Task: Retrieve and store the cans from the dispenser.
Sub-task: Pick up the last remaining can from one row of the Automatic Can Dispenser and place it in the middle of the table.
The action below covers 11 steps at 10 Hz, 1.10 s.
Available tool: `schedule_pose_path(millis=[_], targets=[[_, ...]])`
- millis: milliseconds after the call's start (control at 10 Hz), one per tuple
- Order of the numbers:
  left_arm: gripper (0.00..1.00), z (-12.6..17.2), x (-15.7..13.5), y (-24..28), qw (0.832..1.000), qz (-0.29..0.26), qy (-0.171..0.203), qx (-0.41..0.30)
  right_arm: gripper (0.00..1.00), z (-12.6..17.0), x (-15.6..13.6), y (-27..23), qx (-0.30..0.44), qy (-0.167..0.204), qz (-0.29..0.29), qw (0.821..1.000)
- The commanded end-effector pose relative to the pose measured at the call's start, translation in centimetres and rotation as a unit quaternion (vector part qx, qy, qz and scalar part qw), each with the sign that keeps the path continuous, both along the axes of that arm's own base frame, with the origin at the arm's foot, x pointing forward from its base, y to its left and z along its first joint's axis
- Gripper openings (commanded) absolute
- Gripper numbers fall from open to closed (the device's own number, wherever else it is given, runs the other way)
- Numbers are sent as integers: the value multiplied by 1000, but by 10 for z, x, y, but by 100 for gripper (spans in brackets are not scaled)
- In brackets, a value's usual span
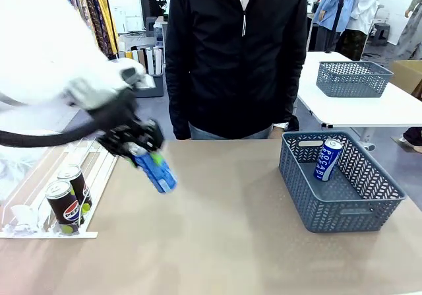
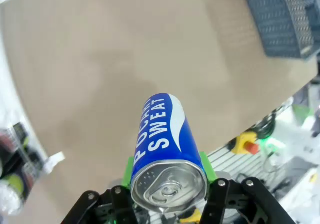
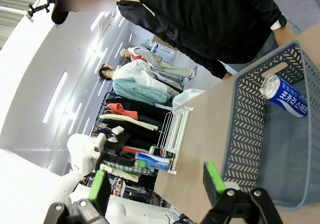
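Note:
My left gripper (image 1: pixel 140 146) is shut on a blue can (image 1: pixel 157 171) and holds it tilted above the table, just right of the dispenser (image 1: pixel 100 169). In the left wrist view the blue can (image 2: pixel 164 139) lies between the green pads (image 2: pixel 207 168), silver top toward the camera. Two black cans (image 1: pixel 68 199) stand in the dispenser's near lanes. Another blue can (image 1: pixel 328 159) leans inside the grey-blue basket (image 1: pixel 310 206) at the right. My right gripper (image 3: pixel 157 184) is open with nothing between its fingers, hovering beside the basket (image 3: pixel 240 134), where that blue can (image 3: pixel 285 96) lies.
A person in a black jacket (image 1: pixel 234 51) stands at the table's far edge, between the dispenser and the basket. A second grey basket (image 1: pixel 353 78) sits on a white table behind. Bare tabletop (image 1: pixel 224 229) stretches between the dispenser and the basket.

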<state>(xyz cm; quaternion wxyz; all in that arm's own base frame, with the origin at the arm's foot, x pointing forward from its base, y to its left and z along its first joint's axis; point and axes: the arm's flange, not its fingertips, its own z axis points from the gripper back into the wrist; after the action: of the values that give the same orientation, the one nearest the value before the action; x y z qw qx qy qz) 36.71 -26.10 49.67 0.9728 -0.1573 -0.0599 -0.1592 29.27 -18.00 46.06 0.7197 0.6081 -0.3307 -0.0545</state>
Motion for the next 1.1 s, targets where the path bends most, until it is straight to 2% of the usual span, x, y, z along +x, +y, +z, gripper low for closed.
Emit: schedule_pose_path(millis=[0,200,400,900,1000], targets=[[0,-26,14,-53,993,-67,-26,91,100,4,2,0,9,-7,-3,1000],[0,-57,9,-85,987,-112,-29,114,100,4,2,0,9,-7,-3,1000],[0,-84,7,-103,981,-147,-11,122,100,4,2,0,9,-7,-3,1000],[0,-95,9,-113,979,-148,-19,142,100,4,2,0,9,-7,-3,1000],[57,-95,11,-114,979,-143,-19,144,100,4,2,0,9,-7,-3,1000]])
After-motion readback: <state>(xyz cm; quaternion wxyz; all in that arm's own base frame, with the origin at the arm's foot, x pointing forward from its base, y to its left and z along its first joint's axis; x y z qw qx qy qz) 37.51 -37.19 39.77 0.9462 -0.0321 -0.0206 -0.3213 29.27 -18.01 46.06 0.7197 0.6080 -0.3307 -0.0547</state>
